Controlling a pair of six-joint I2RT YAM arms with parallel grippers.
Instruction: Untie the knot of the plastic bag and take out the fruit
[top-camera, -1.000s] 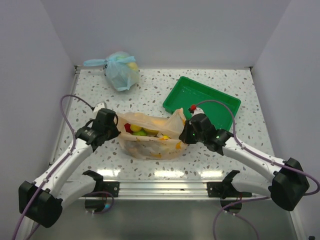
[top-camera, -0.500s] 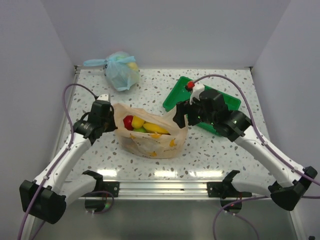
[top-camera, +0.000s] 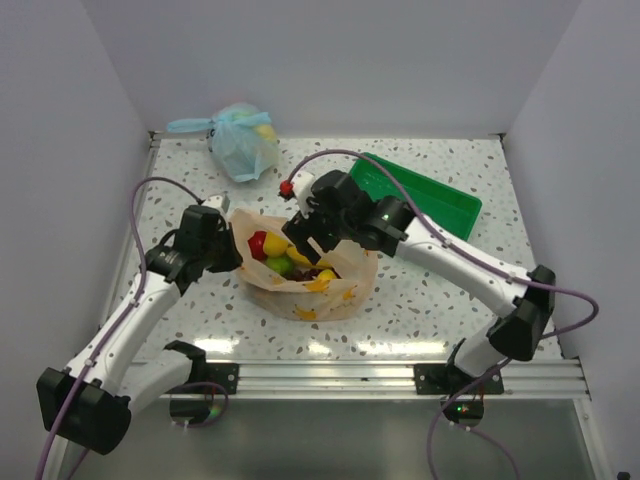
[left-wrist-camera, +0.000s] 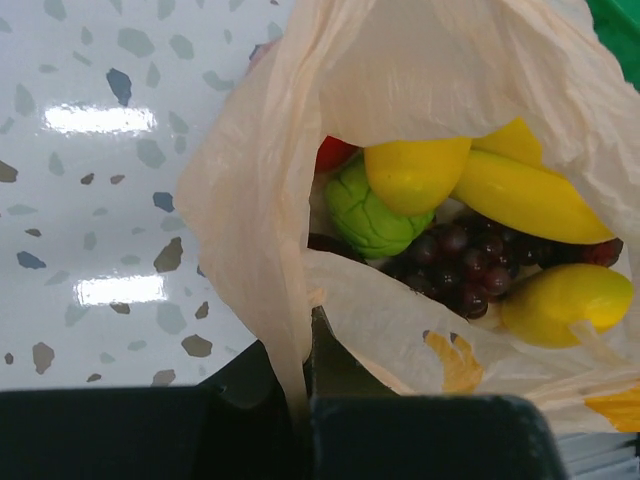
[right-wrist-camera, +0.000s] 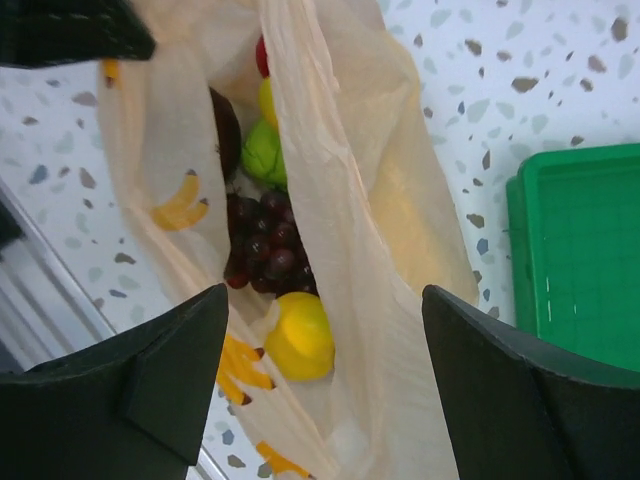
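Note:
The pale-orange plastic bag (top-camera: 318, 285) lies mid-table with its mouth wide open; no knot shows on it. Inside sits the fruit: a green cabbage (left-wrist-camera: 368, 212), yellow mango (left-wrist-camera: 415, 172), banana (left-wrist-camera: 520, 195), dark grapes (left-wrist-camera: 465, 262), a red apple (top-camera: 258, 245) and another yellow piece (right-wrist-camera: 298, 338). My left gripper (top-camera: 228, 252) is shut on the bag's left rim (left-wrist-camera: 290, 330), holding it up. My right gripper (right-wrist-camera: 322, 310) hangs open just above the bag's mouth, its fingers (right-wrist-camera: 175, 365) spread either side of the plastic with nothing held.
A green tray (top-camera: 432, 198) stands at the back right, just behind the right arm. A light blue tied bag (top-camera: 243, 140) with fruit lies at the back left. Cables loop over both arms. White walls close in three sides.
My right gripper let go of the bag's right rim, opened, rose over the green tray, then swung left above the bag's mouth. The left gripper kept its pinch; the bag opened wider.

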